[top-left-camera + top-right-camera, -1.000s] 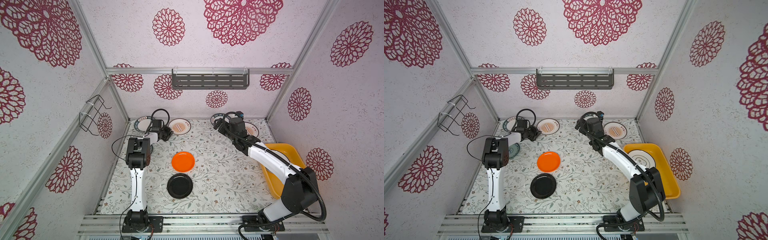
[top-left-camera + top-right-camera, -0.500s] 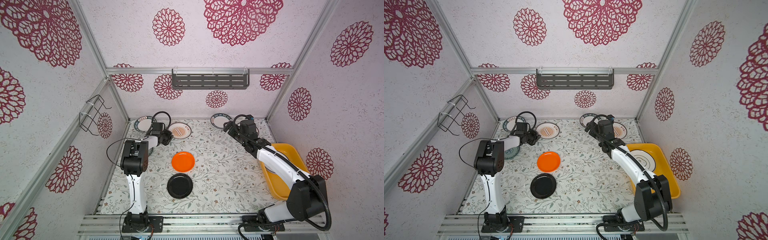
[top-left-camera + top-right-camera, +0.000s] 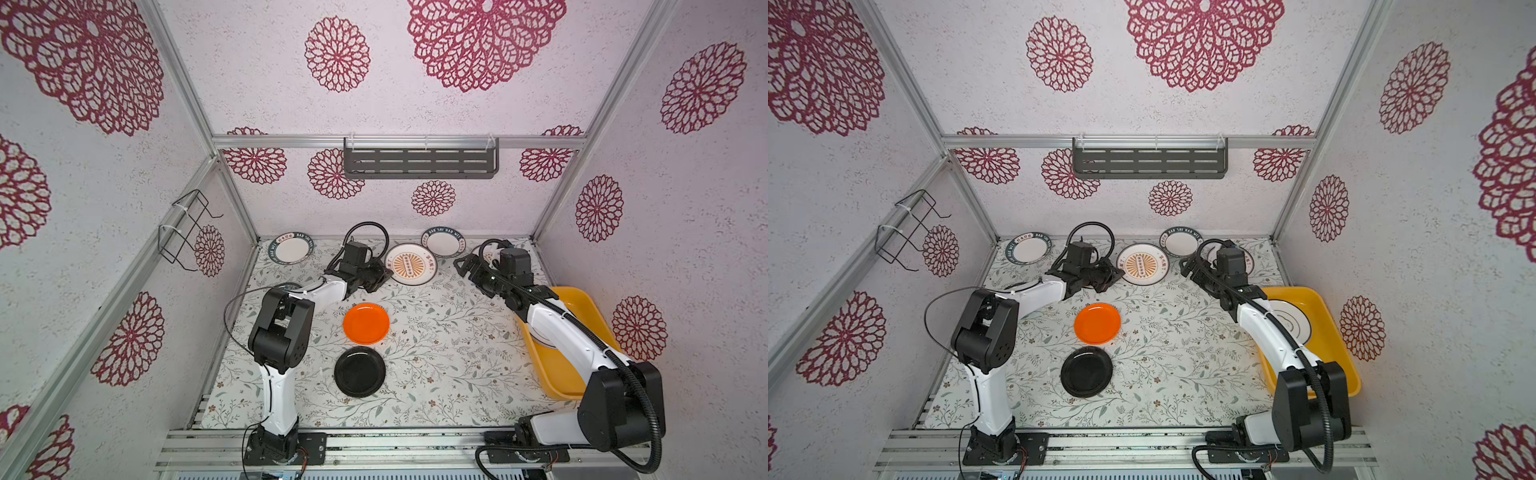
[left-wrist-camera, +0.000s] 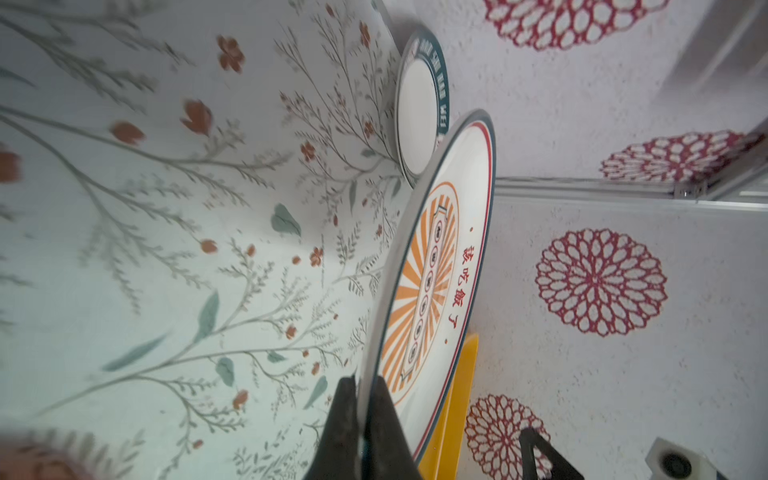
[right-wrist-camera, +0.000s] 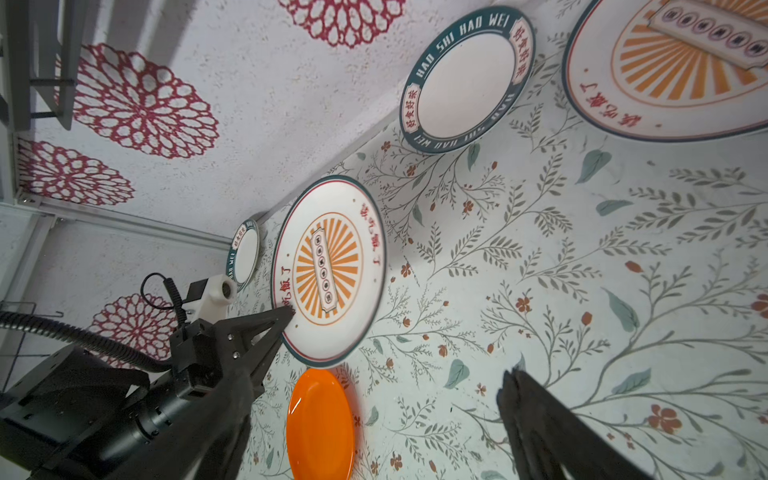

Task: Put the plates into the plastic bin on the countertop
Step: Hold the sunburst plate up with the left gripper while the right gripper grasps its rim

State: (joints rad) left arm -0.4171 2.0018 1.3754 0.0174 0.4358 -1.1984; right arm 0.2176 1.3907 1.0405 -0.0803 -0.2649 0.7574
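Left wrist view shows the left claw (image 4: pixel 365 384) clearly: its two dark fingers are pinched tight on the near rim of a sunburst plate (image 4: pixel 432 282), white with orange rays and red characters. The gripped side looks raised off the bench (image 4: pixel 166 249), so the plate tilts. I cannot tell whether its far edge rests on the surface. Just past it a teal-rimmed plate (image 4: pixel 419 120) lies flat by the back wall. The right claw (image 3: pixel 465 266) is spread wide with nothing in it, poised near a second sunburst plate (image 5: pixel 673 62) towards the back right of the bench.

Further out, in both top views, a second teal-rimmed plate (image 3: pixel 291 248) sits in the back left corner. An orange plate (image 3: pixel 366 323) and a black plate (image 3: pixel 360 371) lie mid-bench, just beside each other. A sliver of a partly hidden plate (image 3: pixel 286 286) shows under the left arm. The plastic bin (image 3: pixel 579 296) sits along the right edge of the bench against the wall. In a top view one ringed white plate (image 3: pixel 1289 328) lies inside it, and anything stacked beneath is hidden.

I judge the task to be at an early stage: one plate visibly binned, seven outside. The gripped sunburst plate looks like the next to go, with less than half of the bench to cross.
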